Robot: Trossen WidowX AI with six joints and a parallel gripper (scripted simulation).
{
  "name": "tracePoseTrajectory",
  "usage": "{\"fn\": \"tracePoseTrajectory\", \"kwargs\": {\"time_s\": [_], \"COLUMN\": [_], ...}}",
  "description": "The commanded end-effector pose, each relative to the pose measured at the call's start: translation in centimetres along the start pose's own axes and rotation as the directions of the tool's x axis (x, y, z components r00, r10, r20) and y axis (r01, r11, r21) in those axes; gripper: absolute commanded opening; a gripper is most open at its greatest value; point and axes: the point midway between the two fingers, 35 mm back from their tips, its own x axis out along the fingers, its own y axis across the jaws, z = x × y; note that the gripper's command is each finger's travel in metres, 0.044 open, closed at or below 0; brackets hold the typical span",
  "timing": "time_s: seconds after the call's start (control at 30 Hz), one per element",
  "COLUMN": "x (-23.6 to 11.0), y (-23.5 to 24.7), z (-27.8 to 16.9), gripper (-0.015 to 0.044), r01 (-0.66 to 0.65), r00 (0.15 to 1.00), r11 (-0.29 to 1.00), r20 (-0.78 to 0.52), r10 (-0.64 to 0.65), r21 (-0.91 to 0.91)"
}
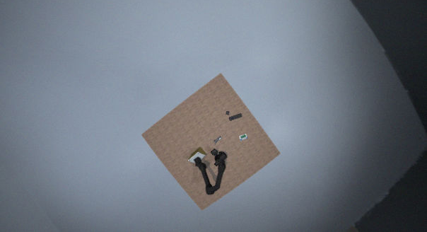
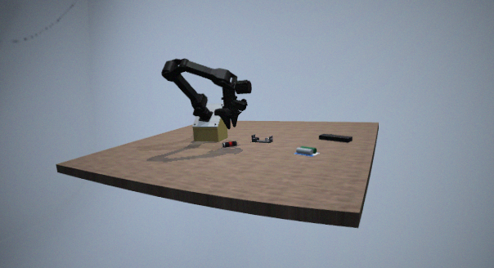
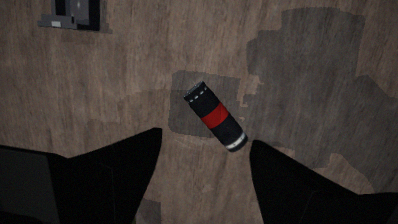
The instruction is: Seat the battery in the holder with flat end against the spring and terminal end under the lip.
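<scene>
The battery [image 2: 230, 144] [image 3: 215, 116], black with a red band and a pale ring at one end, lies on its side on the table [image 1: 184, 115] [image 2: 270, 178], outside the holder. It cannot be made out in the top view. The dark holder [image 1: 218, 139] [image 2: 262, 141] [image 3: 92, 15] stands apart from it with nothing seen in it; only one end shows at the wrist view's top left. My gripper [image 2: 231, 127] [image 3: 206, 142] is open and empty, fingers pointing down, above the table near the battery. In the wrist view the battery's pale-ringed end appears near the right fingertip.
A silver and a green cylinder [image 1: 243, 136] [image 2: 304, 150] lie on a white and blue card. A long black block [image 1: 235, 117] [image 2: 335, 137] lies farther off, with a small dark piece [image 1: 227, 112] beside it. The arm stands on a yellowish box [image 2: 206, 134] with a pale sloping top.
</scene>
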Motion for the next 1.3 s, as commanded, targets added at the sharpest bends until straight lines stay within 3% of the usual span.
{"fn": "tracePoseTrajectory", "kwargs": {"time_s": [0.0,0.17,0.63,1.27], "x": [2.4,3.4,3.5,6.6], "y": [-0.6,-1.0,-1.0,-1.0], "z": [-1.0,-1.4,-1.4,-1.3], "gripper": [0.0236,0.0236,0.0236,0.0236], "r01": [0.008,0.01,0.01,0.007], "r00": [1.0,1.0,1.0,1.0], "r11": [0.862,0.694,0.694,0.694], "r20": [-0.004,-0.004,-0.004,-0.006], "r10": [-0.012,-0.018,-0.018,-0.016], "r21": [-0.507,-0.72,-0.72,-0.72]}}
